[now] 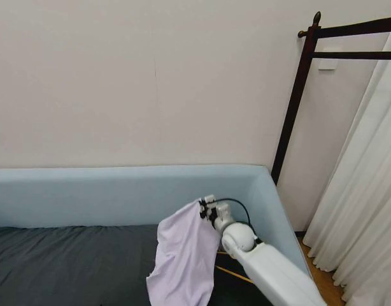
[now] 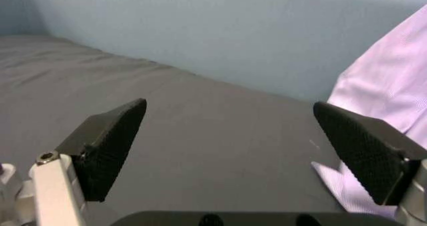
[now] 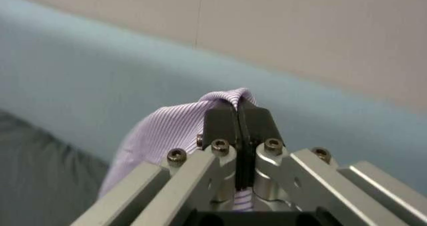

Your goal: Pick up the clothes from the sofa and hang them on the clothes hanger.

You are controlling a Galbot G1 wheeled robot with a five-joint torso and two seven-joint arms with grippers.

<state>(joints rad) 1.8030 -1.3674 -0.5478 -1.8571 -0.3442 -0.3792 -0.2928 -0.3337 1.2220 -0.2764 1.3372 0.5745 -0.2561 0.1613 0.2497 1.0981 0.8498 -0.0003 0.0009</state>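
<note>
A lilac striped garment (image 1: pixel 183 258) hangs lifted above the dark grey sofa seat (image 1: pixel 62 264), in front of the pale blue backrest (image 1: pixel 119 191). My right gripper (image 1: pixel 205 207) is shut on its top edge; in the right wrist view the black fingers (image 3: pixel 220 123) pinch the lilac cloth (image 3: pixel 167 128) tightly. My left gripper (image 2: pixel 233 141) hovers low over the seat cushion (image 2: pixel 200 136), open with nothing between its pads, and the hanging garment (image 2: pixel 383 85) shows beside it. The dark wooden clothes hanger rack (image 1: pixel 297 95) stands beyond the sofa's right end.
A plain cream wall (image 1: pixel 151 76) rises behind the sofa. White curtains (image 1: pixel 367 191) hang at the right, next to the rack. A strip of wooden floor (image 1: pixel 319 274) lies between the sofa arm and the curtains.
</note>
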